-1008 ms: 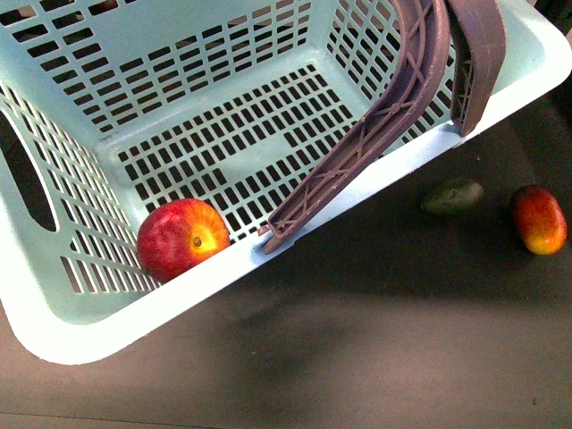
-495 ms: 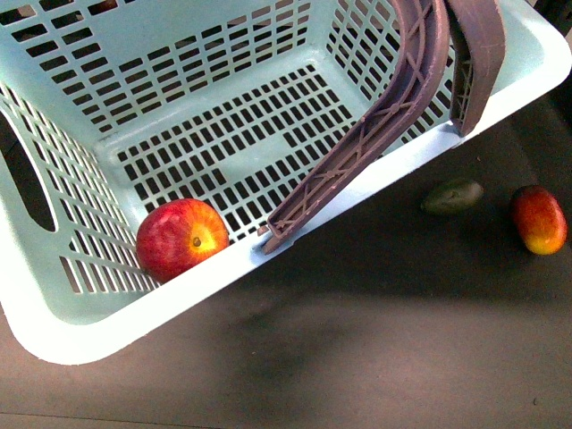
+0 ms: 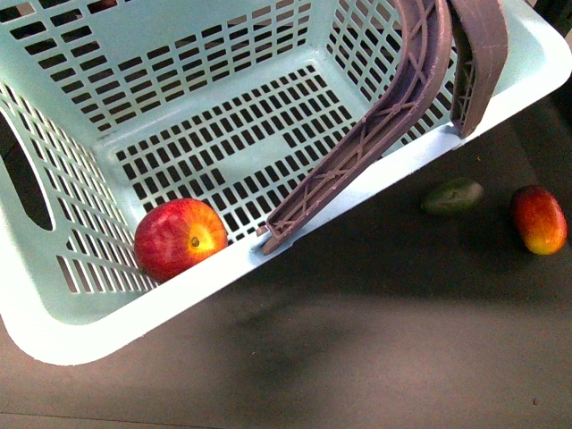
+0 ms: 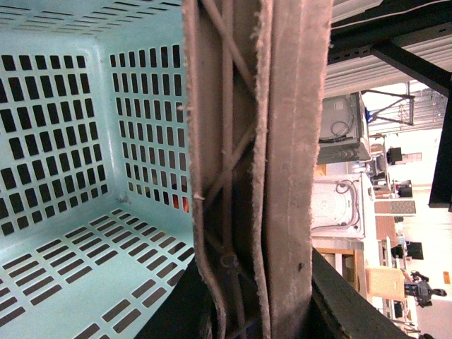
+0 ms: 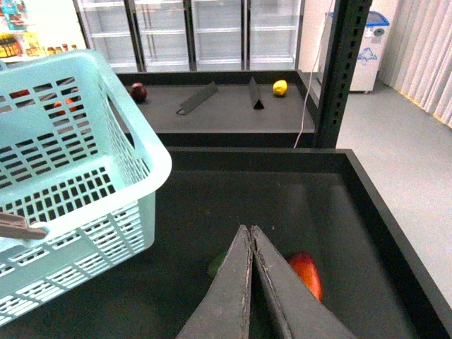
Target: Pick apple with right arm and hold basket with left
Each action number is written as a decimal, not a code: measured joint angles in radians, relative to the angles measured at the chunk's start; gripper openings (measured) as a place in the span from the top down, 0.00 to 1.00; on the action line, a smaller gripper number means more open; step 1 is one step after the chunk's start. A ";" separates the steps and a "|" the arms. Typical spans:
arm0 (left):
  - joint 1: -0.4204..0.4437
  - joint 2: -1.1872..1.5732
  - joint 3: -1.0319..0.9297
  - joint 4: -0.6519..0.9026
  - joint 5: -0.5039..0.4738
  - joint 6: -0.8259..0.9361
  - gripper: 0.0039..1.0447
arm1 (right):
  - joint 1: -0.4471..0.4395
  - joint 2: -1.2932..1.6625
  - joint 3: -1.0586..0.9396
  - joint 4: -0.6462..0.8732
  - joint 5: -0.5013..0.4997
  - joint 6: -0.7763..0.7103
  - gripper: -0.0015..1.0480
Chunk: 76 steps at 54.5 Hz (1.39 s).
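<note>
Holding the mint-green plastic basket (image 3: 89,344).
My left claw (image 4: 254,311) is gripping its brown handles (image 4: 282,141) to carry the round red apple (image 3: 179,239); right claw (image 5: 251,236) closed, empty.

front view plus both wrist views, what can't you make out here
- Front view: neither gripper shows; the handles run off the top edge.
- Left wrist view: the handles fill the middle; the apple does not show there.
- Right wrist view: the right gripper, shut, covers part of the green fruit and the red oval fruit.
</note>
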 joint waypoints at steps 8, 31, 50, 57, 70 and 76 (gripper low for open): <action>0.000 0.000 0.000 0.000 0.000 -0.002 0.82 | 0.000 0.000 0.000 0.000 0.000 0.000 0.98; 0.000 0.000 0.000 0.000 -0.002 -0.001 0.82 | 0.000 -0.002 0.000 0.000 0.000 0.000 0.53; 0.000 0.000 0.000 0.000 -0.002 -0.001 0.82 | 0.000 -0.002 0.000 0.000 0.000 0.000 0.08; -0.005 0.000 0.000 0.011 -0.042 -0.014 0.82 | 0.000 -0.002 0.000 0.000 0.000 0.000 0.08; -0.004 0.000 -0.001 0.054 -0.229 -0.095 0.82 | 0.000 -0.002 0.000 0.000 0.000 0.000 0.08; 0.012 0.000 -0.001 0.069 -0.220 -0.104 0.82 | 0.000 -0.002 0.000 0.000 0.000 0.000 0.08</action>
